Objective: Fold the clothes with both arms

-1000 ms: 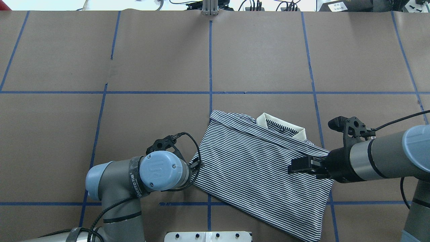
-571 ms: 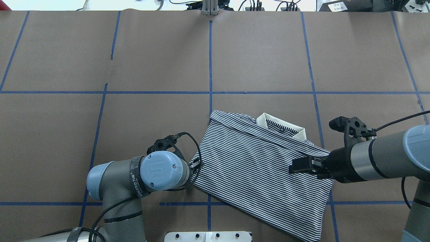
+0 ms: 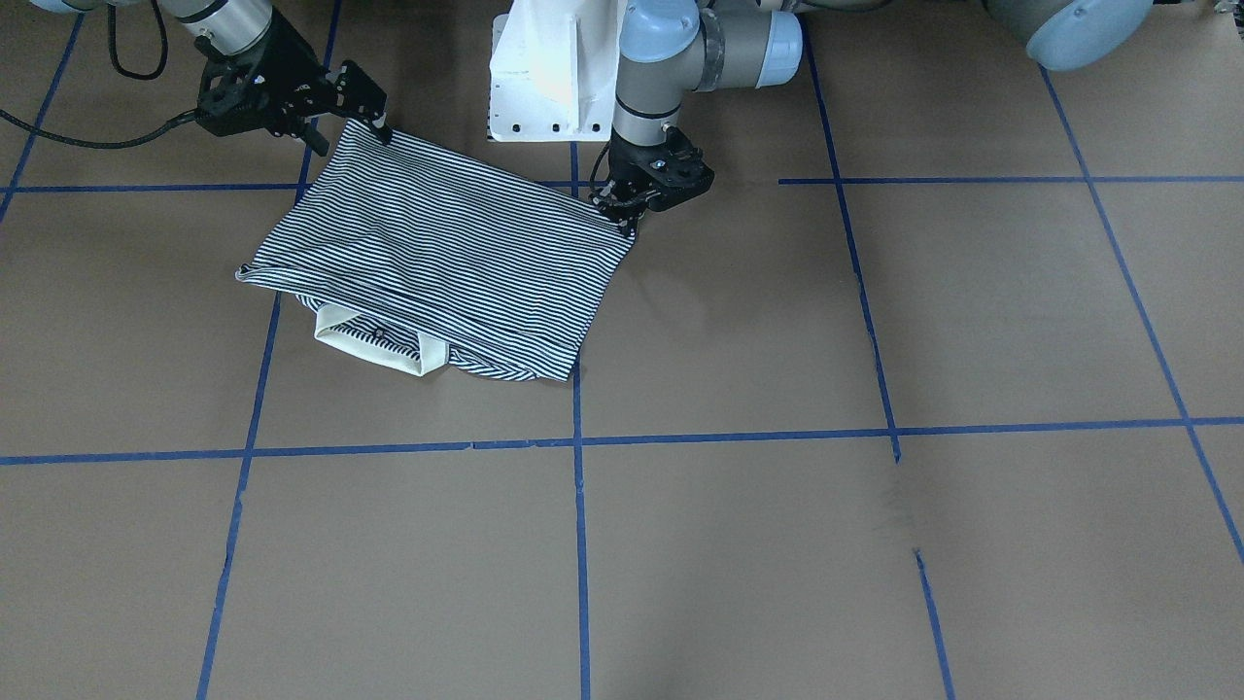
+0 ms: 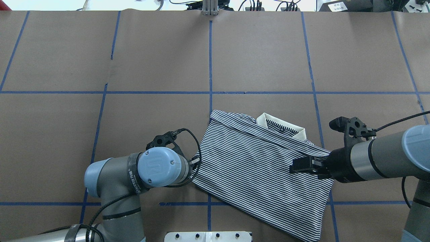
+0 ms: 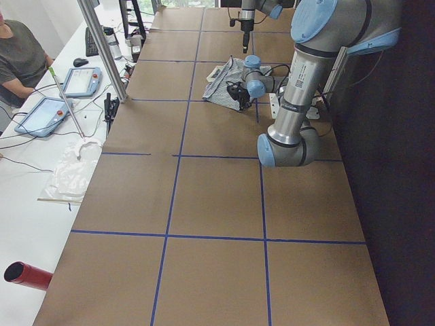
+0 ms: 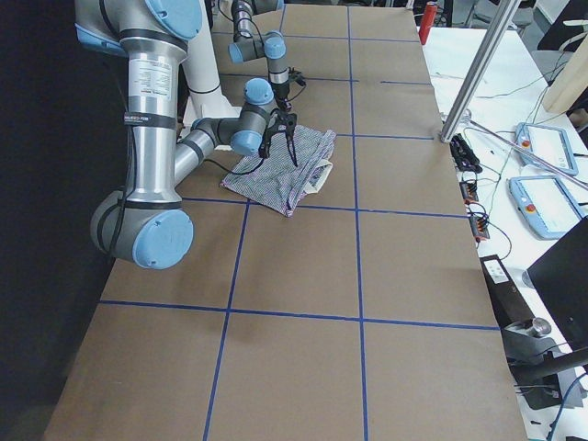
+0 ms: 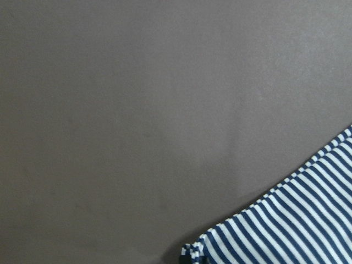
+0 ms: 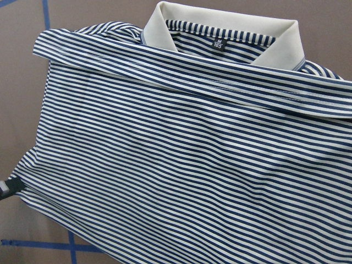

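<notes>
The striped polo shirt (image 4: 255, 164) lies folded into a rectangle on the brown table, cream collar (image 4: 285, 129) at its far edge. It also shows in the front view as the shirt (image 3: 437, 243). My left gripper (image 3: 625, 216) sits low at the shirt's left corner, fingers together on the cloth. The left wrist view shows that corner (image 7: 297, 225) bunched at the bottom edge. My right gripper (image 4: 295, 166) hovers over the shirt's right edge. Its fingers are spread apart in the front view (image 3: 367, 105) and hold nothing. The right wrist view looks across the shirt (image 8: 176, 154) toward the collar.
The white pedestal base (image 3: 544, 78) stands just at the near side of the shirt. Blue tape lines (image 4: 210, 60) divide the brown paper. A person (image 5: 20, 54) sits at a side bench with tablets (image 5: 81, 80). An aluminium post (image 6: 478, 73) rises at the table's far edge.
My left arm has shifted slightly to the left and away from me, with the shirt's corner staying at the gripper. The right arm and the shirt are almost unmoved.
</notes>
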Controlling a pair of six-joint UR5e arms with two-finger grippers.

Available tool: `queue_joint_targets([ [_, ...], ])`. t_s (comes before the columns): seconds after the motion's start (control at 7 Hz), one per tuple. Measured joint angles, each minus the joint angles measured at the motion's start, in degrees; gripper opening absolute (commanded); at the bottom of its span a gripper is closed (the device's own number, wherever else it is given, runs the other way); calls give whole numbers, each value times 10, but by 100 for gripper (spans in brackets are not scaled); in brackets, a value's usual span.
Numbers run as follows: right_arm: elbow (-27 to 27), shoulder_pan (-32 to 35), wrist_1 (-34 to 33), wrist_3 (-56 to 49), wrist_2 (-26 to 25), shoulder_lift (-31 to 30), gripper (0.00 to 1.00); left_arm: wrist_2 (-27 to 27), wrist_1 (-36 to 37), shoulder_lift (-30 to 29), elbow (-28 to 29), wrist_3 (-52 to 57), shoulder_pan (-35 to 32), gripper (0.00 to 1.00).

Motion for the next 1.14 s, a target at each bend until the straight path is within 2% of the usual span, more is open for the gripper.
queue_joint_targets([
  [0.29,0,0,0,0,0,0,100,2,1,0,7,26,-43,0],
  [0.57,0,1,1,0,-1,1,100,15,-21,-5,46,64,-90,0],
  [1.14,-1,3,1,0,-4,5,100,28,-137,-101,237,167,-187,0],
])
